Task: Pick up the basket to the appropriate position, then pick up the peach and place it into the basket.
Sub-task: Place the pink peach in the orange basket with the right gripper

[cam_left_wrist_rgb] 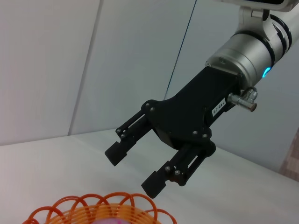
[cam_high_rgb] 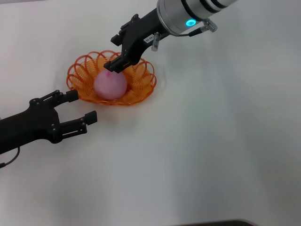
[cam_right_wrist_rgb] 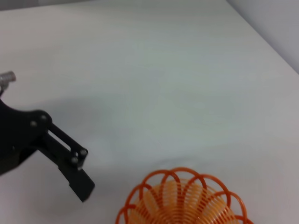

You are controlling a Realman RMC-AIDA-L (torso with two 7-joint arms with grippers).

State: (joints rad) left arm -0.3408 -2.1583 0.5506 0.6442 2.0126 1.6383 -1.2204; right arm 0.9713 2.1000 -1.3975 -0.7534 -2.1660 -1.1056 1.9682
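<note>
On the white counter (cam_high_rgb: 211,141) the oval orange openwork wire basket (cam_high_rgb: 84,70) cradles the round pale pink peach (cam_high_rgb: 110,84), so the right gripper (cam_high_rgb: 116,65), jaws apart above it, should lift straight clear, while the open left gripper (cam_high_rgb: 81,107) waits just beside.

A plain white worktop (cam_high_rgb: 211,141) carries one thing directly — the orange openwork basket (cam_high_rgb: 143,89), resting flat toward its far left part — scalloped rim upward.

Head camera high, looking down; both low wrist cameras sharing the basket (cam_high_rgb: 111,84) rim.
</note>
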